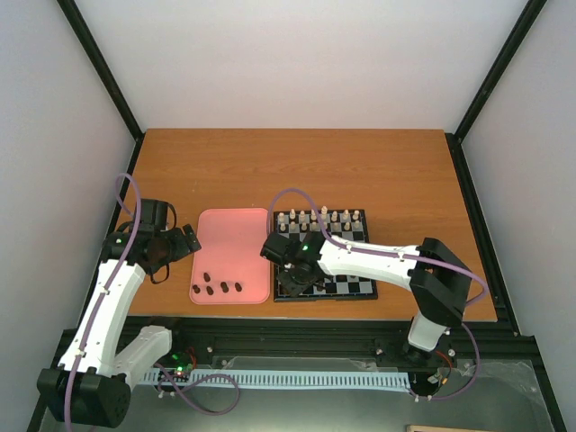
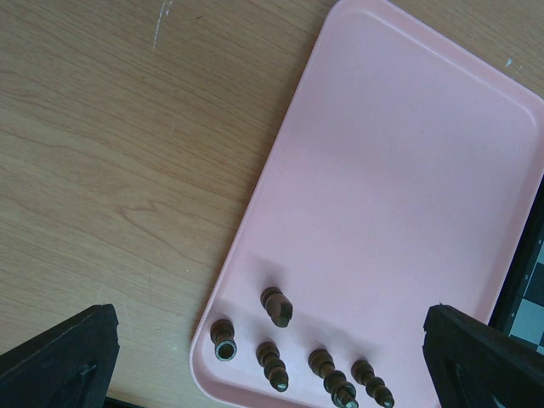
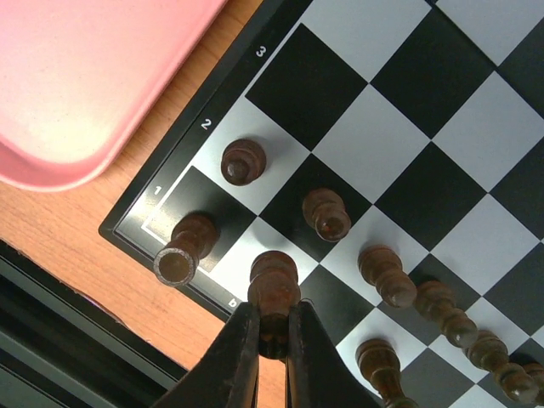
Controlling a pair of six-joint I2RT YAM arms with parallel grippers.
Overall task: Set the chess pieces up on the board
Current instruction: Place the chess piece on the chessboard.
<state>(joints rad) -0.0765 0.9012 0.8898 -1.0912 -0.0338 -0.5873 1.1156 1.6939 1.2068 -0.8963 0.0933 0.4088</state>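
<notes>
My right gripper [image 3: 272, 321] is shut on a dark brown chess piece [image 3: 274, 285], holding it upright just over a pale square in the board's [image 3: 228, 82] near-left corner row. Beside it stands a rook [image 3: 185, 246] on the corner square, with several more brown pieces [image 3: 326, 214] on the first two rows. In the top view the right gripper [image 1: 293, 283] is over the board's [image 1: 353, 287] near-left part. Several dark brown pieces [image 2: 277, 307] stand upright in the pink tray's [image 2: 408, 170] near corner. My left gripper [image 2: 272, 361] hangs open above them, holding nothing.
Cream-white pieces [image 1: 319, 219] stand in rows along the board's far side. The pink tray [image 1: 232, 241] lies directly left of the board, almost touching it. My left gripper [image 1: 183, 243] is at the tray's left edge. The black frame rail [image 1: 297, 335] runs along the table's near edge.
</notes>
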